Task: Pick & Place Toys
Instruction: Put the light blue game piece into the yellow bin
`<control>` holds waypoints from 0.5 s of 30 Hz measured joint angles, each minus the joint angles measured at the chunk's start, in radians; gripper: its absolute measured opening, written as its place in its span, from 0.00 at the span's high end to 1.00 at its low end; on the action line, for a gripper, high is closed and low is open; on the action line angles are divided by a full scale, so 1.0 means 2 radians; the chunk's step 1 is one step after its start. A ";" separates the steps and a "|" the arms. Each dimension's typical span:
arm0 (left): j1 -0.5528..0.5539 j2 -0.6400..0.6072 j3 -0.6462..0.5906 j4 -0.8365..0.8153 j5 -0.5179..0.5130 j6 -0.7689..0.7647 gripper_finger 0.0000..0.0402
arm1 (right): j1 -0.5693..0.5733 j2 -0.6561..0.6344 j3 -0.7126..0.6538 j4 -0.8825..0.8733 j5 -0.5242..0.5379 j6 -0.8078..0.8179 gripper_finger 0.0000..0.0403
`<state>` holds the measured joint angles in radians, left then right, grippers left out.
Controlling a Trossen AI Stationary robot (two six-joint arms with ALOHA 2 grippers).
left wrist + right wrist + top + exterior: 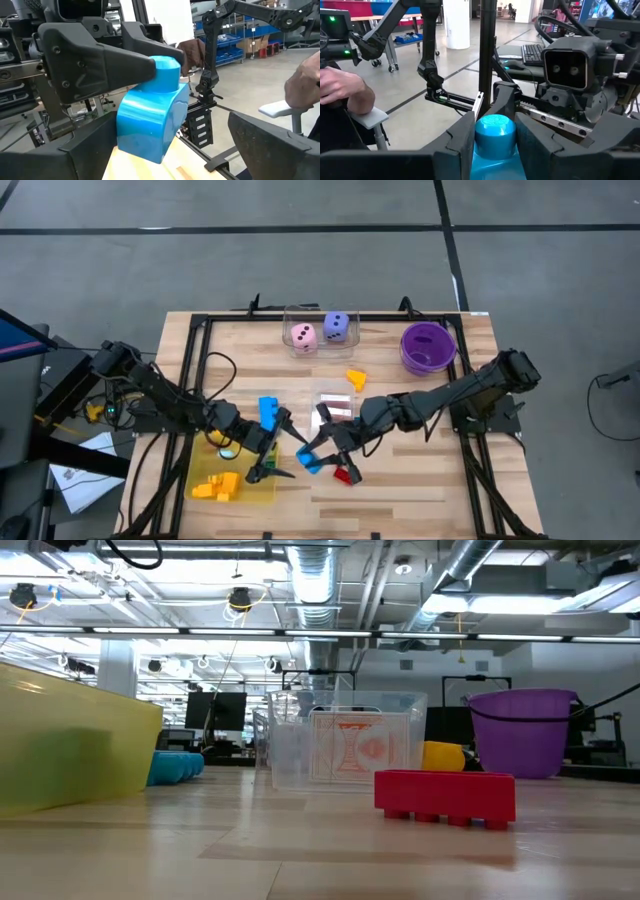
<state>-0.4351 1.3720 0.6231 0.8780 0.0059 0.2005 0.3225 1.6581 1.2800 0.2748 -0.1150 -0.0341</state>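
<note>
Fingers of the right gripper (312,457) are clamped on a blue brick (309,463), lifted just beside the red brick (346,474). Facing it across the blue brick, the left gripper (277,448) stands with its jaws wide apart around it, seemingly not touching. Both meet just right of the yellow tray (262,492), which holds yellow bricks (217,485).
</note>
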 joint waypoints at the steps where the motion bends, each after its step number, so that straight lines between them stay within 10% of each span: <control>1: 0.000 0.000 0.000 0.000 0.000 0.000 0.08 | -0.001 0.000 0.000 0.000 0.000 0.000 0.71; 15: 0.014 0.000 0.000 0.000 0.002 -0.004 0.22 | -0.012 0.000 0.000 0.001 0.003 -0.002 0.71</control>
<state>-0.4063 1.3720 0.6231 0.8780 0.0096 0.1928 0.2977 1.6581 1.2800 0.2770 -0.1086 -0.0376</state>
